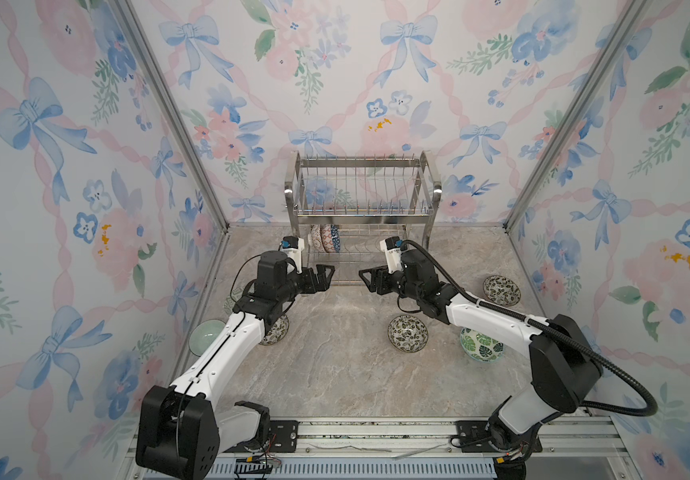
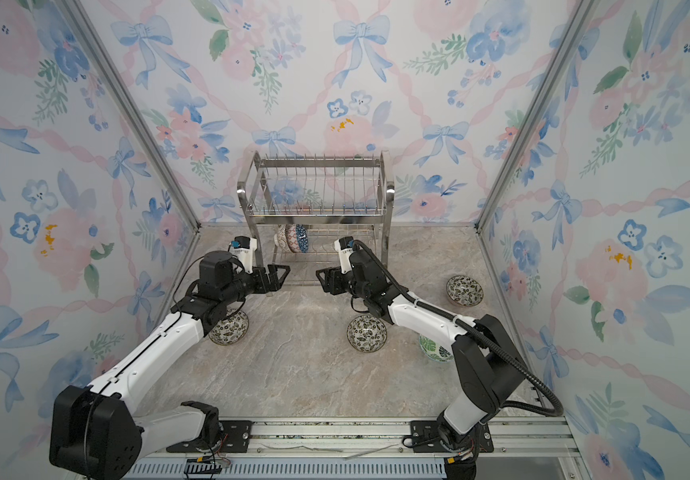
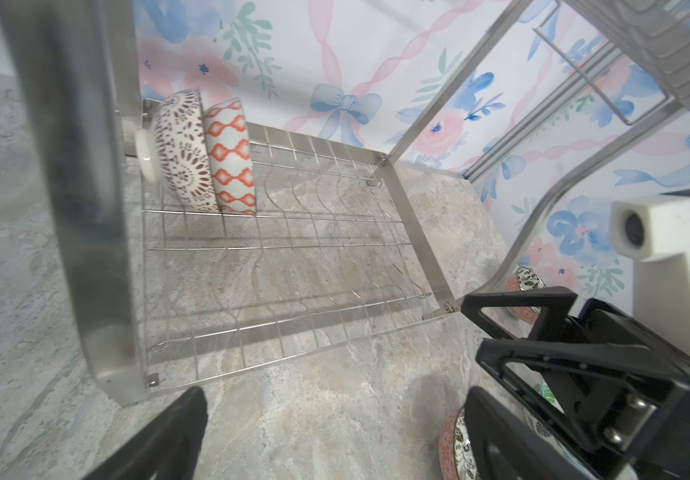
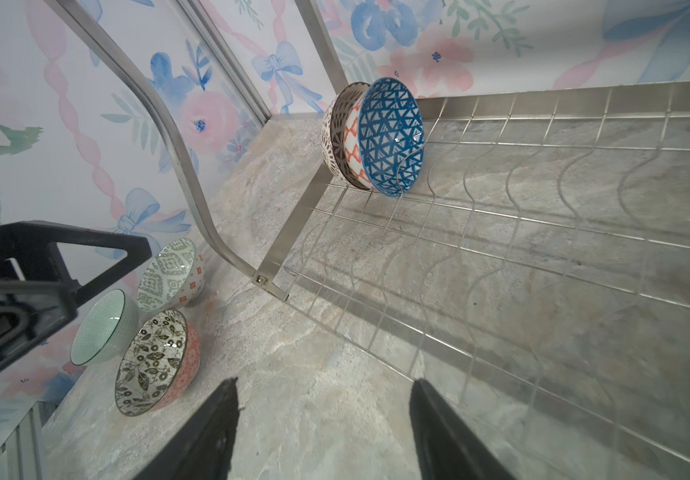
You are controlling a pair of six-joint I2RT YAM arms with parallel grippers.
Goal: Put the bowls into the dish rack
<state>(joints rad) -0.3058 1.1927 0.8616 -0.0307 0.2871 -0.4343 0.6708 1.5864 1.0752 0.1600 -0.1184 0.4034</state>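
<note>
Left hand (image 1: pixel 328 277) and right hand (image 1: pixel 365 280) both spread, empty, fronting the shiny two-tier steel wire dish rack (image 1: pixel 360 213). Three patterned ceramic bowls (image 1: pixel 326 237) lean at its lower-left end; nudging another in hard could topple them.

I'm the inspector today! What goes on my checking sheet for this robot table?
Surface: marble-patterned tabletop.
Job's things: dish rack at the back; brown-patterned bowl and orange-lattice bowl on edge in its lower tier; six more bowls on the tabletop.
Clutter: nothing seen.
Grippers: left gripper open, empty; right gripper open, empty.
Cables: black conduit along the right arm; loose wires at the base rail.
Surroundings: flowery bow wallpaper; metal frame posts.
</note>
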